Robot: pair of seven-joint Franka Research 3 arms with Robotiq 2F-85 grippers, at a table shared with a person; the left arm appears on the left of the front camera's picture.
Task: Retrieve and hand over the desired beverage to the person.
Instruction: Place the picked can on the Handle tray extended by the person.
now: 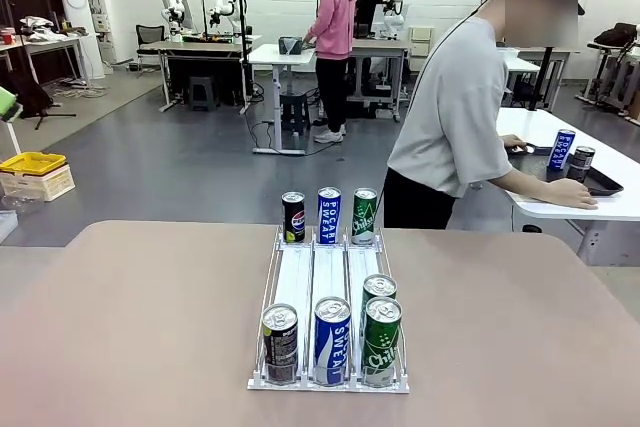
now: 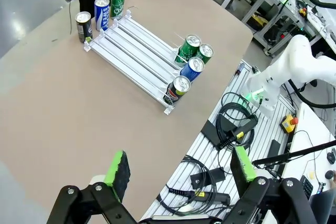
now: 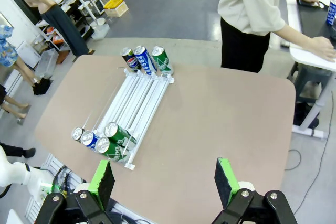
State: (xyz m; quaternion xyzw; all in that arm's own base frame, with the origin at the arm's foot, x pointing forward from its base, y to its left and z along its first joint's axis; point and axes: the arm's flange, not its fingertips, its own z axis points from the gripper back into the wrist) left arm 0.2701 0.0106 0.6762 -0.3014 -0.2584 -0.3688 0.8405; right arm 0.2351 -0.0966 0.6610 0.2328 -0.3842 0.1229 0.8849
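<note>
Tan laminate on the table [image 1: 120,327], bearing a white three-lane rack [image 1: 328,277] at its middle. Counted four cans at the rack's near end: a black can [image 1: 280,342], a blue can [image 1: 332,339] and a green can [image 1: 381,340] in front, plus a second green can [image 1: 379,292] just behind the first in the same lane. Noted three far cans [image 1: 329,214] upright at the rack's far end, in the same colour order.

Found the left gripper [image 2: 180,165] spread wide over the table's near edge, gripping nothing. Found the right gripper [image 3: 165,178] likewise wide apart and empty, well short of the rack.

Placed the person [image 1: 455,117] at the far side, turned toward a white side table [image 1: 610,209], one hand [image 1: 570,192] resting beside a dark tray [image 1: 600,185]. Saw no pointing at the rack, so could not tell the wanted drink.

Judged the step in hand as waiting for a choice, with the task barely begun. Best done by holding both grippers back and watching the person's hands. Then, probably, by picking from the near row, coming down over one can with fingers straddling its sides. Tight spacing between neighbours there, so called for a square, centred descent to avoid tipping the next can.
</note>
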